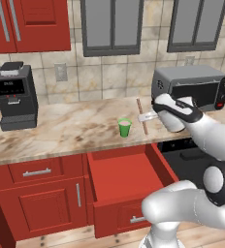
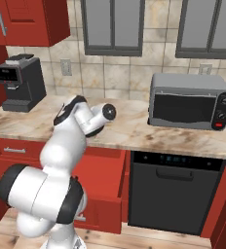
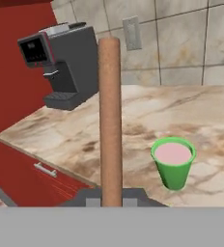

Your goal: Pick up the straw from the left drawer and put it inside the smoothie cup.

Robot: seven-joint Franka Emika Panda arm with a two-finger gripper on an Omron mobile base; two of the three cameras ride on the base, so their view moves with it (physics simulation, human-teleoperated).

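Observation:
My gripper [image 1: 146,117] is shut on the straw [image 1: 142,116], a thin tan stick held nearly upright above the counter. The smoothie cup [image 1: 124,127], small and green with pale pink contents, stands on the counter just left of the straw. In the hand view the straw [image 3: 109,120] rises from between my fingertips [image 3: 91,199], with my gripper [image 3: 111,198] shut around it, and the cup [image 3: 173,161] sits to its right and lower. The left drawer [image 1: 124,178] is pulled open below the counter, its red interior bare.
A black coffee machine [image 1: 12,94] stands at the counter's left end, a grey microwave [image 1: 192,87] at its right. A narrower drawer front with a silver handle [image 1: 36,172] is left of the open drawer. A dark dishwasher [image 2: 176,189] sits below the microwave.

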